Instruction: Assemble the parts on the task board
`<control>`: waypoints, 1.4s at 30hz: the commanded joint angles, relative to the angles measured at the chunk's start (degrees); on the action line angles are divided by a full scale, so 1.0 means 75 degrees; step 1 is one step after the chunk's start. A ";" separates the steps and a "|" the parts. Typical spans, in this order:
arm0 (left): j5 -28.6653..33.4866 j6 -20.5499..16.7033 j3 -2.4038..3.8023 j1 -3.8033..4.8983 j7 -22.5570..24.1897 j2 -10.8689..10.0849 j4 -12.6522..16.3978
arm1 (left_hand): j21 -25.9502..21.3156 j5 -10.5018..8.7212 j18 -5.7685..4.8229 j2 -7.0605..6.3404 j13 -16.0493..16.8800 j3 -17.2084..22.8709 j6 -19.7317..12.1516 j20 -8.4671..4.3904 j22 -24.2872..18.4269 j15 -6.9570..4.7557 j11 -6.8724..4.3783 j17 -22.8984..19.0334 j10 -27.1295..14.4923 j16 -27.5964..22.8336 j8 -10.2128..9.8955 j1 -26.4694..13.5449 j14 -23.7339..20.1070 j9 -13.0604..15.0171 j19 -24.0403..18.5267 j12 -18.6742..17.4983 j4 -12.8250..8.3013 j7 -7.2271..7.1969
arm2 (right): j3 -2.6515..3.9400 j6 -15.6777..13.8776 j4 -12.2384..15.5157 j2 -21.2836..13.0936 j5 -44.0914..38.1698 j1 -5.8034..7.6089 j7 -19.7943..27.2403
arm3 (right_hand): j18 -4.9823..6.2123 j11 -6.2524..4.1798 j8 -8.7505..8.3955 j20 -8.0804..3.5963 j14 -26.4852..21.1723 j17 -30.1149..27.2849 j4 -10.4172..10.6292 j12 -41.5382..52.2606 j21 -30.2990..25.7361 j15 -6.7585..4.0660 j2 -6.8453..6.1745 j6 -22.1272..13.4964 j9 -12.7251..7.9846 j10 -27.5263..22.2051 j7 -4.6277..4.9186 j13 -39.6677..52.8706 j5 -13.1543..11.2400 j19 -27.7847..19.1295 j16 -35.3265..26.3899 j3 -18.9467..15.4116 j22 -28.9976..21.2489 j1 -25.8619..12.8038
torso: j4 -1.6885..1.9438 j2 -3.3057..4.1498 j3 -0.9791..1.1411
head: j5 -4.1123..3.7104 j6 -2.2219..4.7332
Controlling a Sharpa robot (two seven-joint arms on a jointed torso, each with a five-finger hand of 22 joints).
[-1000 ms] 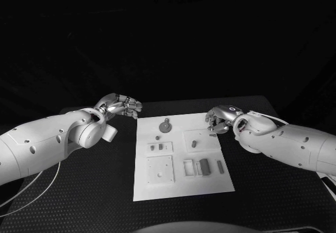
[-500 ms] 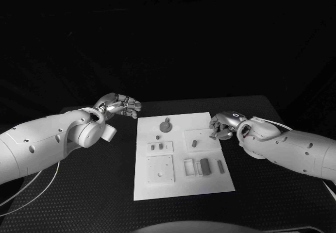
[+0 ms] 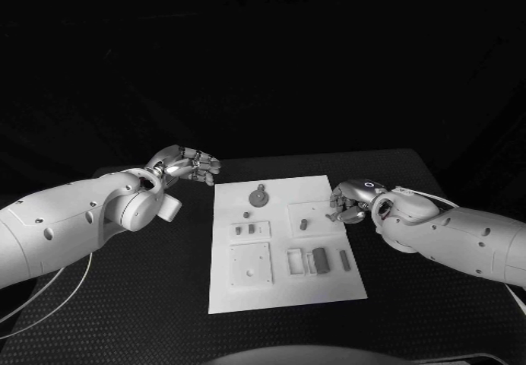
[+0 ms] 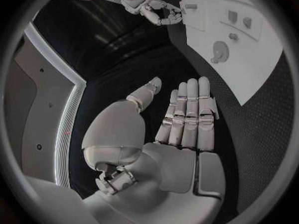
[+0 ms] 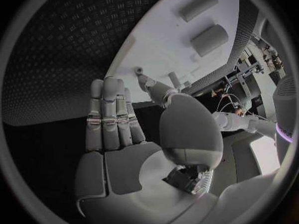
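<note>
Black bumpy table [image 3: 131, 304] holds one white flat task board [image 3: 285, 293], its long side running away from the robot, with about nine small grey parts [image 3: 319, 260] on it. Two silver hands hold nothing, fingers straight and side by side. Left hand [image 3: 188, 165] hovers just beside the board's far left corner, and right hand [image 3: 349, 201] hovers over its right edge near one small part [image 3: 332, 214].

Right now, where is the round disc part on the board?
In the head view the round disc part lies near the far edge of the white board, left of its middle, between the left hand and the right hand.
</note>
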 commanded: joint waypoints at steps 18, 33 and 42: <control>-0.0009 0.0130 0.0007 0.0012 0.0042 0.0013 0.0004 | 0.0029 -0.0008 0.0115 -0.0084 0.0013 -0.0025 -0.0051 0.0040 -0.0018 0.0031 0.0027 0.0001 -0.0055 -0.0053 -0.0013 -0.0003 0.0013 -0.0013 -0.0017 -0.0021 -0.0023 0.0009 | -0.0001 0.0298 0.0173 -0.0011 -0.0200 -0.0103 -0.0142 | 0.0062 -0.0053 0.0082 -0.0024 -0.0041 -0.0003 0.0248 0.0143 0.0075 -0.0076 -0.0068 0.0067 0.0071 0.0042 -0.0038 0.0326 -0.0047 -0.0026 0.0119 -0.0005 0.0180 -0.0272 | 0.0004 0.0002 0.0001 | -0.0006 -0.0038; -0.0009 0.0131 0.0007 0.0012 0.0028 -0.0004 0.0012 | 0.0028 -0.0008 0.0116 -0.0086 0.0015 -0.0025 -0.0054 0.0039 -0.0027 0.0032 0.0028 0.0002 -0.0061 -0.0058 -0.0011 0.0000 0.0011 -0.0014 -0.0020 -0.0022 -0.0024 0.0009 | -0.0041 0.0845 0.0135 -0.0017 -0.0698 -0.0172 -0.0405 | 0.0062 -0.0093 0.0131 -0.0038 -0.0072 -0.0012 -0.0365 0.0237 0.0158 -0.0108 0.0273 0.0143 0.0160 0.0014 -0.0084 0.0769 -0.0045 -0.0052 0.0241 0.0058 0.0180 0.0084 | -0.0002 0.0001 0.0000 | -0.0014 -0.0067; -0.0009 0.0137 0.0007 0.0012 0.0023 -0.0005 0.0005 | 0.0027 -0.0008 0.0117 -0.0086 0.0016 -0.0022 -0.0054 0.0039 -0.0031 0.0032 0.0028 0.0002 -0.0063 -0.0060 -0.0010 0.0007 0.0010 -0.0014 -0.0022 -0.0022 -0.0028 0.0008 | -0.0067 0.0976 0.0102 0.0046 -0.1069 -0.0268 -0.0487 | 0.0062 -0.0129 0.0171 -0.0036 -0.0080 -0.0014 -0.0816 0.0283 0.0214 -0.0135 0.0514 0.0259 0.0201 0.0070 -0.0128 0.0985 -0.0040 -0.0052 0.0326 0.0149 0.0180 0.0259 | 0.0006 0.0000 0.0004 | -0.0010 -0.0095</control>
